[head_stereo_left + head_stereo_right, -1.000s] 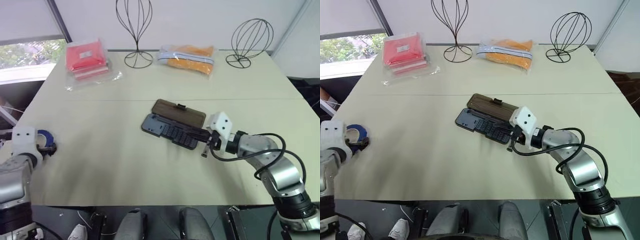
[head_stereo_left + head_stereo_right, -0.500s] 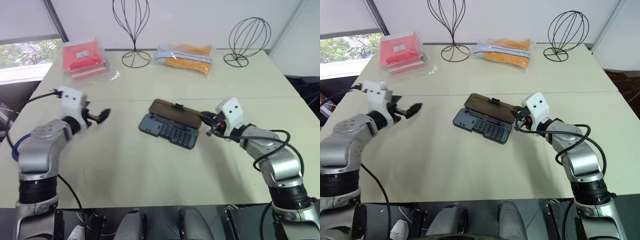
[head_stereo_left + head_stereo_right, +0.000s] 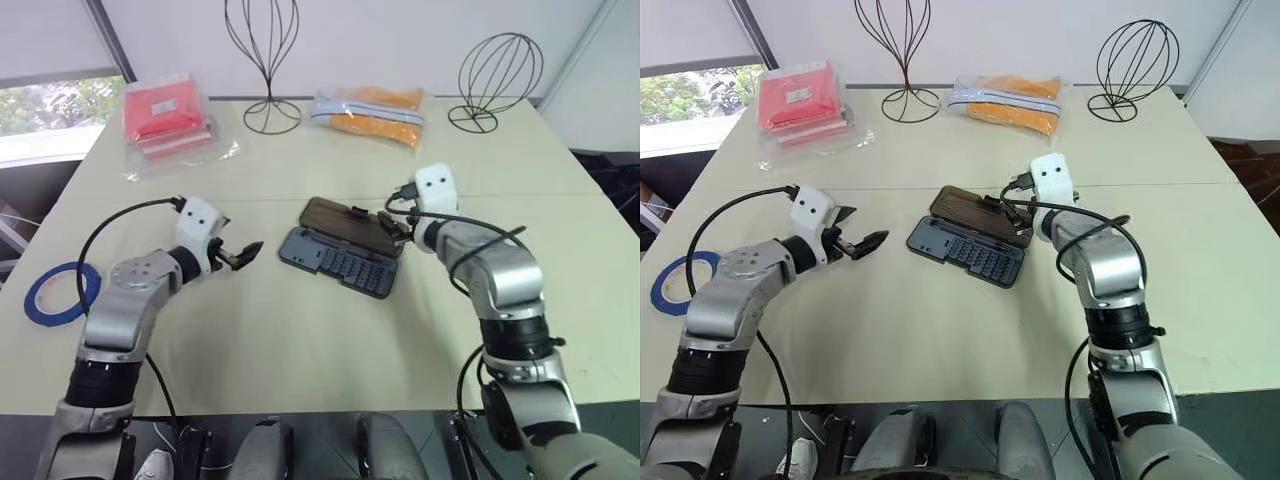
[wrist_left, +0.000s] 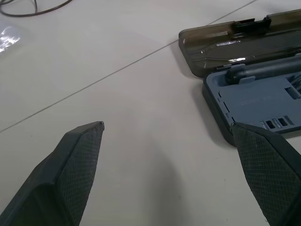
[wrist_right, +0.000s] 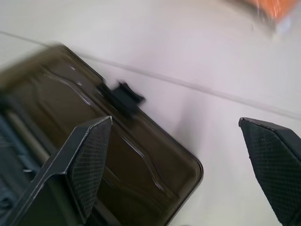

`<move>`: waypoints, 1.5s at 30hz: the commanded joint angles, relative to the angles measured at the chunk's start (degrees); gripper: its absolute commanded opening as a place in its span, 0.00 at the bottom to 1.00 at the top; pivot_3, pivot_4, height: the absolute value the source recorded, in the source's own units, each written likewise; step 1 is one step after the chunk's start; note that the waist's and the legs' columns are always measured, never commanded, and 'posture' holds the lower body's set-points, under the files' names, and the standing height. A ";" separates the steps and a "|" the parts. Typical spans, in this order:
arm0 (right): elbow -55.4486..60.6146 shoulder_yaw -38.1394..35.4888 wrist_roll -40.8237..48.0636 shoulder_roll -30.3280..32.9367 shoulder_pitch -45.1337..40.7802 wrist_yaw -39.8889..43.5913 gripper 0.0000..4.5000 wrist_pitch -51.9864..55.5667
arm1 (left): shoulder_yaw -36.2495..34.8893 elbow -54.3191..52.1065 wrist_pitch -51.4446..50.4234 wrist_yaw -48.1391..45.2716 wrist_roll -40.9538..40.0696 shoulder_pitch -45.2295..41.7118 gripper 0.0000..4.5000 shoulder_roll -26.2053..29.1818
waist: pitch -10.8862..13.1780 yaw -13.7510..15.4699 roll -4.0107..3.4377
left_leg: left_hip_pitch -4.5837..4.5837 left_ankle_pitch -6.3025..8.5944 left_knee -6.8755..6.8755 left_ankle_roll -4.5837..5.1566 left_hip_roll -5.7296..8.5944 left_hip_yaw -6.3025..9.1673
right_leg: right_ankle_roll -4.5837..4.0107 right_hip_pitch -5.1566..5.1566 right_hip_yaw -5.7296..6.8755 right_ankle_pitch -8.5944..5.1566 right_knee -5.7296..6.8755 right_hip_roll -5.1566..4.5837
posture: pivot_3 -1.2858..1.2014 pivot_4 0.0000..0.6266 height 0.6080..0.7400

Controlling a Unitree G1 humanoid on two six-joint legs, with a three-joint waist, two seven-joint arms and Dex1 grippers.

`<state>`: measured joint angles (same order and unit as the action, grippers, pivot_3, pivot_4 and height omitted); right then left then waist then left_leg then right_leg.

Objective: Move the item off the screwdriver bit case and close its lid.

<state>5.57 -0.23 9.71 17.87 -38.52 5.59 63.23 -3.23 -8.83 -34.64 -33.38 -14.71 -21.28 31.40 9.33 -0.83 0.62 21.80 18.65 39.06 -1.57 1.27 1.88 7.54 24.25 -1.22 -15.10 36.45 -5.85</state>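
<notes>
Tape (image 3: 60, 293) lies off the case (image 3: 338, 261), at the bench's (image 3: 300, 340) 9 o'clock edge. Lid (image 3: 355, 227) lies open. Both jaws released, right gripper (image 5: 183, 141) seemingly over the lid; next, flip it shut.

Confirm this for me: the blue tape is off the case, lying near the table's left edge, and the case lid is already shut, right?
Not quite. The blue tape is off the case near the table's left edge, but the lid is still open, lying flat behind the base. The left eye view shows it.
</notes>
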 commanded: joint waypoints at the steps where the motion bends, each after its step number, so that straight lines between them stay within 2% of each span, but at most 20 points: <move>1: -0.78 -2.55 -2.04 -0.81 -0.95 -3.56 0.99 5.01 | -0.76 -1.22 1.36 0.45 0.13 0.61 1.00 0.05 | 0.00 -0.07 0.00 | 0.07 0.00 0.02 0.00 0.00 -0.01 | 0.00 0.09 0.00 0.00 0.04 -0.01 | 0.52 0.24 1.00; 6: -3.05 -7.47 -2.52 -2.52 -1.82 -6.45 0.99 10.86 | -1.15 -2.00 1.74 1.18 0.33 2.10 1.00 0.04 | -0.01 -0.20 -0.02 | 0.20 -0.02 0.04 -0.02 0.01 -0.02 | 0.00 0.26 0.00 0.00 0.14 -0.01 | 0.52 0.24 1.00; 13: -5.88 -10.60 -3.08 -4.81 -3.04 -8.32 0.99 12.23 | -0.90 -2.72 1.95 1.93 0.73 3.01 1.00 0.16 | -0.01 -0.21 -0.02 | 0.19 -0.02 0.06 -0.01 0.02 -0.01 | 0.00 0.28 0.01 0.00 0.49 0.00 | 0.52 0.24 1.00; 16: -5.98 -10.18 -3.21 -5.47 -3.27 -8.61 0.79 12.78 | -0.87 -2.49 2.13 2.00 0.92 3.11 1.00 0.27 | -0.01 -0.22 -0.02 | 0.17 -0.02 0.06 0.00 0.02 0.00 | 0.00 0.29 0.03 0.00 0.53 0.01 | 0.52 0.24 1.00; 18: -5.77 -9.75 -3.19 -5.80 -3.33 -8.43 0.58 13.34 | -0.94 -2.15 2.27 2.08 0.99 3.00 1.00 0.30 | -0.01 -0.15 -0.02 | 0.17 -0.02 0.06 0.00 0.02 0.01 | 0.00 0.29 0.03 0.00 0.54 0.00 | 0.52 0.24 1.00; 21: -5.07 -8.38 -3.06 -6.67 -3.09 -8.19 0.44 14.28 | -0.98 -1.59 2.62 2.36 1.18 2.75 1.00 0.37 | -0.01 -0.19 -0.02 | 0.17 -0.02 0.07 -0.01 0.04 0.01 | 0.00 0.29 0.03 0.00 0.54 0.00 | 0.52 0.24 1.00; 24: -4.70 -7.78 -2.91 -6.73 -2.96 -7.73 0.09 15.13 | -1.16 -1.38 2.98 2.65 1.36 2.70 1.00 0.45 | -0.02 -0.13 -0.02 | 0.16 -0.02 0.02 -0.01 0.03 0.05 | 0.00 0.29 0.09 0.00 0.55 0.00 | 0.52 0.24 1.00; 25: -4.57 -7.67 -2.91 -6.70 -2.96 -7.61 0.01 15.34 | -1.27 -1.28 3.07 2.76 1.42 2.67 1.00 0.47 | -0.04 -0.15 -0.01 | 0.17 -0.01 0.02 0.00 0.04 0.06 | 0.00 0.29 0.10 0.00 0.55 0.00 | 0.52 0.24 1.00; 38: -1.76 -5.55 -2.76 -5.92 -2.01 -5.98 0.01 18.52 | -1.83 0.24 4.75 3.13 2.20 2.26 1.00 1.08 | -0.04 -0.26 -0.01 | 0.17 0.05 -0.01 0.09 0.09 0.05 | 0.00 0.30 0.12 0.00 0.53 -0.04 | 0.52 0.24 1.00; 45: 10.64 -3.39 0.59 -3.50 1.50 -1.42 0.01 27.77 | -1.56 -0.09 4.91 2.24 1.68 2.72 1.00 1.70 | -0.03 -0.29 -0.01 | 0.19 0.06 -0.02 0.11 0.08 0.05 | 0.00 0.33 0.13 0.00 0.53 -0.04 | 0.52 0.24 1.00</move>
<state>12.54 -4.65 8.56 13.93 -37.79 2.46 88.10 -3.55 -7.54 -30.68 -30.78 -12.99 -18.24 32.35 9.30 -1.12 0.61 22.00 18.71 39.04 -1.46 1.35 1.93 7.54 24.58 -1.09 -15.10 36.97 -5.90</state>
